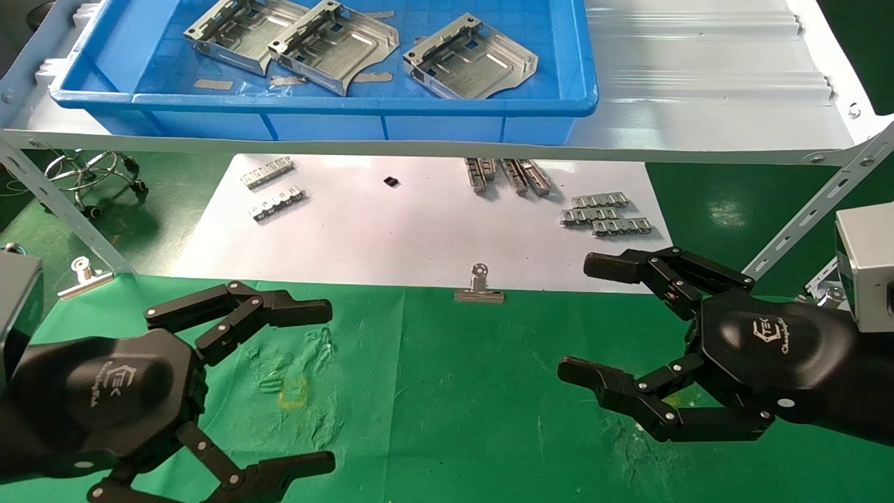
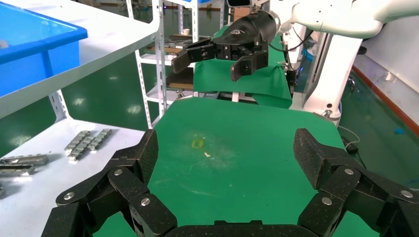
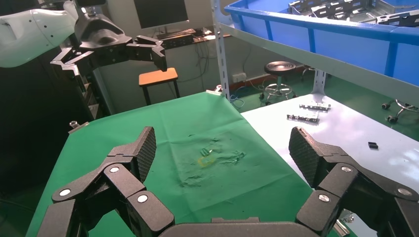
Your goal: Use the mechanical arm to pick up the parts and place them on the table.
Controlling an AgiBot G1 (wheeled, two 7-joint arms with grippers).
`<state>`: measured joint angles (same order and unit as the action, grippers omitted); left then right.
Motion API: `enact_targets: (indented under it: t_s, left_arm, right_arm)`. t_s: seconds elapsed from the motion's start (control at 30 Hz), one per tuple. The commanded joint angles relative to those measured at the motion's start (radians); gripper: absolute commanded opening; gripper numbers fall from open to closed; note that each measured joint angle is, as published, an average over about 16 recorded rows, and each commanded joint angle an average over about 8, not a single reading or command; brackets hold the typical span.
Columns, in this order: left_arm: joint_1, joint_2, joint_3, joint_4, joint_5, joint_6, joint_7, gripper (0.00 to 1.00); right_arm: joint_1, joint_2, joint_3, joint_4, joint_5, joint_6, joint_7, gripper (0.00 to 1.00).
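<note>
Three silver stamped plates [image 1: 237, 31] [image 1: 335, 45] [image 1: 471, 59] lie in a blue tray [image 1: 321, 105] on the white shelf [image 1: 698, 84] at the back. My left gripper [image 1: 328, 385] is open and empty, well above the green cloth table [image 1: 447, 391] at the front left. My right gripper [image 1: 574, 318] is open and empty over the cloth at the front right. Both point toward the middle. The left wrist view shows its own open gripper [image 2: 227, 153] over bare cloth; the right wrist view shows the same for its gripper [image 3: 222, 148].
A white paper sheet [image 1: 391, 230] lies under the shelf with small toothed strips [image 1: 606, 215] [image 1: 276, 188] on it. Binder clips [image 1: 479, 288] [image 1: 84, 276] hold its front edge. Slanted shelf legs [image 1: 803, 216] [image 1: 63, 209] stand at both sides. A stool base [image 1: 91, 171] stands at the far left.
</note>
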<state>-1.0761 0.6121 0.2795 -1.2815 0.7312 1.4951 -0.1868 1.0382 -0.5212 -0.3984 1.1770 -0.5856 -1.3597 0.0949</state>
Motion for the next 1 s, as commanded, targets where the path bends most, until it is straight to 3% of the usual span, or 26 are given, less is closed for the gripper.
enact_targets:
  t_s: [0.03, 0.4, 0.43, 0.67, 0.7, 1.0]
  left_arm:
    - [0.0, 0.0, 0.0, 0.0, 0.0, 0.0, 0.0, 1.0]
    - [0.0, 0.0, 0.0, 0.0, 0.0, 0.0, 0.0, 1.0]
    - [0.0, 0.0, 0.0, 0.0, 0.0, 0.0, 0.0, 1.0]
    - [0.0, 0.0, 0.0, 0.0, 0.0, 0.0, 0.0, 1.0]
    - [0.0, 0.0, 0.0, 0.0, 0.0, -0.001, 0.0, 1.0]
    - [-0.026, 0.045, 0.009, 0.025, 0.037, -0.069, 0.004, 1.0]
  right_arm:
    - [0.0, 0.0, 0.0, 0.0, 0.0, 0.0, 0.0, 1.0]
    - [0.0, 0.0, 0.0, 0.0, 0.0, 0.0, 0.0, 1.0]
    - [0.0, 0.0, 0.0, 0.0, 0.0, 0.0, 0.0, 0.94]
    - [0.0, 0.0, 0.0, 0.0, 0.0, 0.0, 0.0, 0.07]
    - [0.0, 0.0, 0.0, 0.0, 0.0, 0.0, 0.0, 0.0]
    - [0.0, 0.0, 0.0, 0.0, 0.0, 0.0, 0.0, 0.0]
